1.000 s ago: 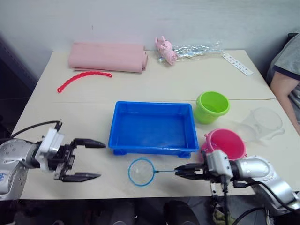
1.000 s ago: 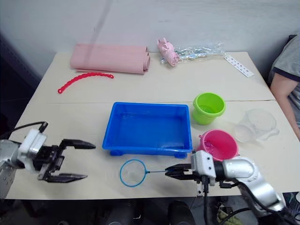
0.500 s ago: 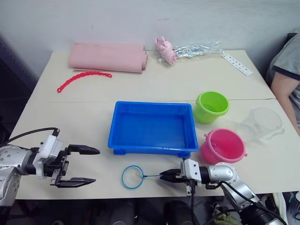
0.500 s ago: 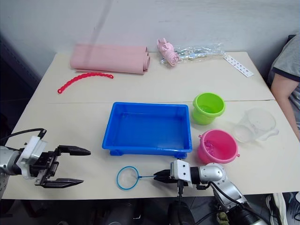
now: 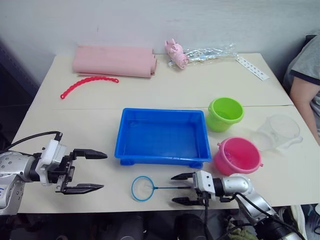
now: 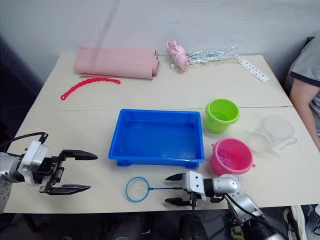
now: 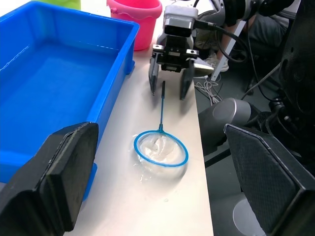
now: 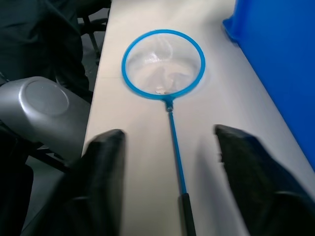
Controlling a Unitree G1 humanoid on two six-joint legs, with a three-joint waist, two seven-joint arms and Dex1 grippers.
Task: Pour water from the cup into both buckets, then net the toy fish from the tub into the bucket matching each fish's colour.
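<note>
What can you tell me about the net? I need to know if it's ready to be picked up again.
The net has a round blue hoop with clear mesh and a thin blue stick ending in a dark grip. It lies flat on the table near the front edge, just in front of the tub. The right gripper is open, its fingers on either side of the stick's end, not closed on it.
</note>
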